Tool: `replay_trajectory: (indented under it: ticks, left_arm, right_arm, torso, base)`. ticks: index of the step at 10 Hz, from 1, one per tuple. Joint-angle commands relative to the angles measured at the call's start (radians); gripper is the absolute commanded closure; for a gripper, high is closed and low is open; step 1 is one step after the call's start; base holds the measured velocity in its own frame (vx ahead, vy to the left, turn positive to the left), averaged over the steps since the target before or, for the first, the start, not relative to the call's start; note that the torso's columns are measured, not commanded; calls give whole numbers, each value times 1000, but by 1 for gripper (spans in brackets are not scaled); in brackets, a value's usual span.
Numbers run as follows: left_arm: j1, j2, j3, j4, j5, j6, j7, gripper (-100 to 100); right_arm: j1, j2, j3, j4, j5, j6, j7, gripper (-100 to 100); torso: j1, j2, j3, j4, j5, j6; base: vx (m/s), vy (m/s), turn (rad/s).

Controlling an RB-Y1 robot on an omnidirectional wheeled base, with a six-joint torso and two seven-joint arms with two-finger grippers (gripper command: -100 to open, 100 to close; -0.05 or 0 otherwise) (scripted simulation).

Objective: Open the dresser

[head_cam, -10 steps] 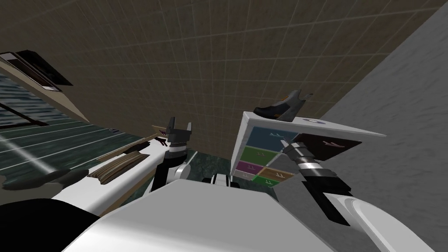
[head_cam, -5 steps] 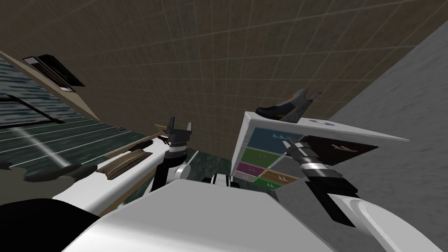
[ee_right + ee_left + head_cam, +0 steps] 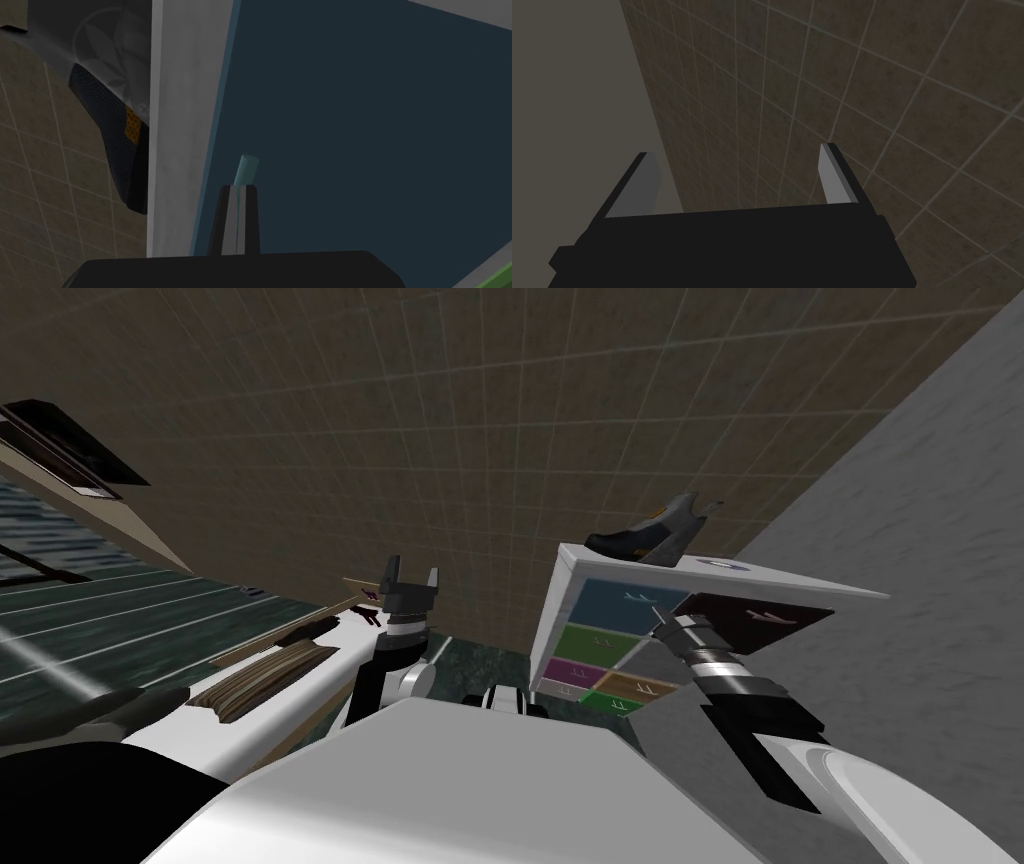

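The white dresser stands upright in the corner where a brown tiled wall meets a grey wall. Its stacked coloured drawer fronts face the robot, and a dark shoe sits on top. The right gripper is pinched tight on the pale teal handle of the dark blue top drawer. The left gripper hangs wide open and empty, well apart, facing the tiles.

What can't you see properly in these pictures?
- Inside the dresser: head view, drawer fronts cover it.
- Handle, lower end: right wrist view, the shut right gripper hides it.
- Shoe: right wrist view, the dresser's edge covers part.
- Disc on the dresser top: head view, too small to name.
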Motion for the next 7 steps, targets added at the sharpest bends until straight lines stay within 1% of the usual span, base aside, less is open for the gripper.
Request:
replay_trajectory:
  ticks: [1,2,3,4,5,6,7]
  left_arm:
    - [0,0,0,0,0,0,0,0]
    - [0,0,0,0,0,0,0,0]
    - [0,0,0,0,0,0,0,0]
    - [0,0,0,0,0,0,0,0]
    - [0,0,0,0,0,0,0,0]
    - [0,0,0,0,0,0,0,0]
    - [0,0,0,0,0,0,0,0]
  right_arm:
    - [15,-8,-26,7,-9,10,-14,-100]
    - [11,-4,-21,5,-7,6,-10,-100]
    - [26,-33,-47,0,-22,9,-33,-100]
    - [34,-48,-59,-3,-29,10,-44,-100]
    - [29,-39,-50,-1,-24,10,-35,-100]
    - [17,-13,-30,4,-12,6,-18,100]
    - [20,-24,-41,3,-18,7,-28,100]
  torso:
    - [-2,1,1,0,-1,0]
    - [-2,3,2,1,-1,0]
    - [-8,5,3,1,-2,0]
    - [-9,1,1,1,-3,0]
    - [-7,-2,-1,0,-2,0]
    - [-5,2,1,0,-2,0]
    - [-6,9,6,2,-2,0]
  base:
    - [39,192,-62]
    - [11,93,-20]
    - [74,50,-37]
    - [135,42,-48]
    - [63,14,-7]
    - [-53,-33,55]
    - [-34,-22,16]
